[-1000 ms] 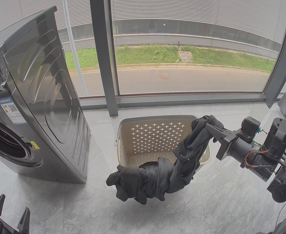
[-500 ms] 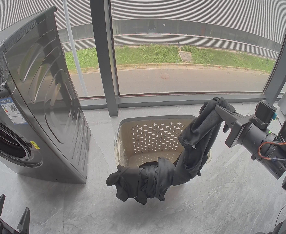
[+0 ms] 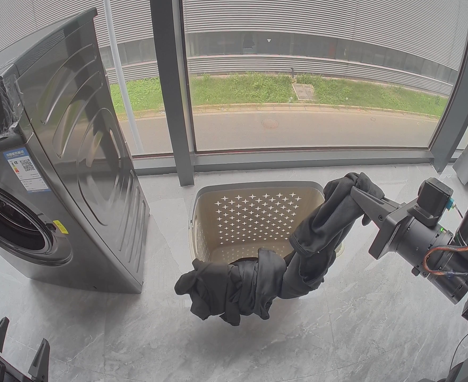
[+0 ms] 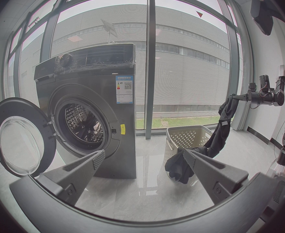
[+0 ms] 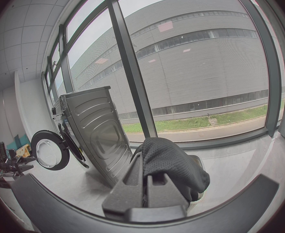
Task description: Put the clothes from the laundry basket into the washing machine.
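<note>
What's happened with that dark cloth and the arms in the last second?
The right gripper, shut on the dark garment, rose with its end above the laundry basket, then dipped slightly; the head camera also shifted a little. The garment's bunched end stayed draped over the basket's front rim, the left gripper stayed low and open.

Right pincer (image 3: 357, 193) held high, clamped on the dark garment (image 3: 319, 229); left pincer (image 3: 23, 333) low, fingers spread apart.

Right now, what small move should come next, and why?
Probably raise the right gripper higher: the dark garment it grips drapes over the basket rim, its bundled end not yet clear, before swinging toward the open washing machine.
</note>
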{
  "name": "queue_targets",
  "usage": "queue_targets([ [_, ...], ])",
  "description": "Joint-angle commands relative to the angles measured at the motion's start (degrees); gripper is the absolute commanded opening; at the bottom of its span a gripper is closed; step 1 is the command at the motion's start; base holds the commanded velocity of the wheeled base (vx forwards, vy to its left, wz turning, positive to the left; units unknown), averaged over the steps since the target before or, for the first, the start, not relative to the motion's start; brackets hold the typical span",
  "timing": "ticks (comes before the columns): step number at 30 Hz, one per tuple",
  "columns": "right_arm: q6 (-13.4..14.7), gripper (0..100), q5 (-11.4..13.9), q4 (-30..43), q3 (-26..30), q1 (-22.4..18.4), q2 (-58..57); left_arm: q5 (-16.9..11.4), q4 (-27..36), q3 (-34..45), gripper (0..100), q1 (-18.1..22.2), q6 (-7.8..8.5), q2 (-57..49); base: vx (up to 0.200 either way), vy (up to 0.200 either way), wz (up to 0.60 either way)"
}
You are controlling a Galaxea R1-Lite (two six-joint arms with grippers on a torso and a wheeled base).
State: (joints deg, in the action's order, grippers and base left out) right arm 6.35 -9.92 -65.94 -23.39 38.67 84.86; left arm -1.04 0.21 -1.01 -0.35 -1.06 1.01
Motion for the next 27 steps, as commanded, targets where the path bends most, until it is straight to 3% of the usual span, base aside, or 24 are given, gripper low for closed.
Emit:
queue_targets([
  [1, 0.0, 0, 0.0, -0.1, 0.5, 0.6, -0.6, 0.0, 0.0, 0.9, 100, 0.0, -0.08, -1.0, 0.000, 0.200, 0.00],
  [12, 0.2, 0, 0.5, -0.5, 1.8, 1.9, -0.9, 0.0, 0.0, 0.9, 100, 0.0, -0.08, -1.0, 0.000, 0.200, 0.00],
  [16, 0.2, 0, 2.7, -1.2, 3.1, 3.1, -1.2, 0.0, 0.0, 0.9, 100, 0.0, -0.08, -1.0, 0.000, 0.200, 0.00],
  [27, 0.1, 0, 5.0, -5.0, 4.4, 6.8, -1.3, 0.0, 0.0, 0.9, 100, 0.0, -0.08, -1.0, 0.000, 0.200, 0.00],
])
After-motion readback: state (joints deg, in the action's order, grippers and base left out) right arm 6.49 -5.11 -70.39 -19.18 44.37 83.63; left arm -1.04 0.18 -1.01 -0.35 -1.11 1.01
